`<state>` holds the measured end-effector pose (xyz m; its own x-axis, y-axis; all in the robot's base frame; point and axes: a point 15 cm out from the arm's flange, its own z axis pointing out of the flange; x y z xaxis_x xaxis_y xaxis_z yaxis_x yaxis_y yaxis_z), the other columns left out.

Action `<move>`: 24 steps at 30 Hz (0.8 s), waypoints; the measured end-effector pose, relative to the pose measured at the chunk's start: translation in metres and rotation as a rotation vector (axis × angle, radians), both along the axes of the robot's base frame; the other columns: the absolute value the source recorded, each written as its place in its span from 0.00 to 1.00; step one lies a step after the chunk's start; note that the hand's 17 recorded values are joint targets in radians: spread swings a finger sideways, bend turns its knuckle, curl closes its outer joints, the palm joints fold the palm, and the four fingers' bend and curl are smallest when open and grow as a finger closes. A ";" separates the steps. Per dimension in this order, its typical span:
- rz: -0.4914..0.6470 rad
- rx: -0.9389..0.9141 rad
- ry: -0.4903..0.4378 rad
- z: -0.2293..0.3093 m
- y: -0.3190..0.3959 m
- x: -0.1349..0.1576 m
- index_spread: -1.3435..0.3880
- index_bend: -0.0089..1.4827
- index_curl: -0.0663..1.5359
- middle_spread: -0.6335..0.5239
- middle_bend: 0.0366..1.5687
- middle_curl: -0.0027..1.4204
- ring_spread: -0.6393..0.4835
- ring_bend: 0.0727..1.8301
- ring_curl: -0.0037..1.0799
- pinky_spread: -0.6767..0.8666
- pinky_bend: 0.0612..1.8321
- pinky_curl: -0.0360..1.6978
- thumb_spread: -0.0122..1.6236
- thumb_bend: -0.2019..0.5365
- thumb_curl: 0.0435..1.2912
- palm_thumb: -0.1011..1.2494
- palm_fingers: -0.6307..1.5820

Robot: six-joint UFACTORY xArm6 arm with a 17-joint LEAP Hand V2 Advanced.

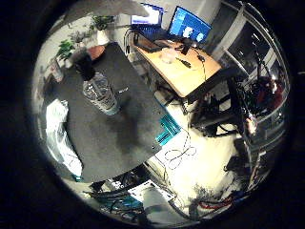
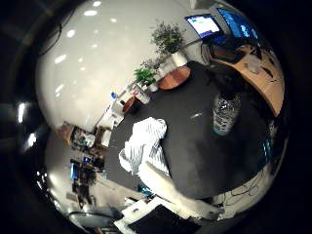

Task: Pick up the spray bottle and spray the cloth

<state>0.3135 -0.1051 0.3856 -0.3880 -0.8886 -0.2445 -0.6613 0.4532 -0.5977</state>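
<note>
A clear spray bottle [image 1: 98,89] with a black top stands upright on a dark table [image 1: 114,124]; it also shows in the right thumb side palm view [image 2: 225,112]. A crumpled white cloth [image 2: 144,144] lies on the same table away from the bottle, near the table's edge; the right little finger side palm view shows it too [image 1: 57,134]. My hand [image 2: 180,192] is above the table, not far from the bottle. One white finger reaches into the right thumb side palm view, straight and touching nothing.
Potted plants [image 2: 166,44] and small white objects [image 2: 122,105] sit at the table's far edge. A wooden desk [image 1: 186,67] with monitors [image 1: 189,24] stands beside the table. A black chair [image 1: 224,110] and a teal crate [image 1: 170,129] are on the floor.
</note>
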 end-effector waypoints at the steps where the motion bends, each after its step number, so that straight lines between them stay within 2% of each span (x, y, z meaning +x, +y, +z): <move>1: -0.014 0.006 -0.002 -0.001 -0.005 -0.001 0.69 0.12 0.22 0.73 0.10 0.21 0.87 0.17 0.24 0.84 0.45 0.16 0.61 0.23 0.24 0.36 0.32; 10: -0.117 -0.020 -0.029 0.001 -0.052 -0.009 0.69 0.12 0.22 0.73 0.10 0.22 0.87 0.18 0.23 0.84 0.46 0.16 0.61 0.23 0.24 0.34 0.32; 24: -0.137 0.185 -0.099 -0.046 -0.082 0.010 0.72 0.11 0.22 0.75 0.10 0.22 0.88 0.19 0.23 0.84 0.47 0.16 0.61 0.23 0.23 0.32 0.31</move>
<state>0.3230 -0.1875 0.3395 -0.4677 -0.7661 -0.4408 -0.5287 0.6421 -0.5551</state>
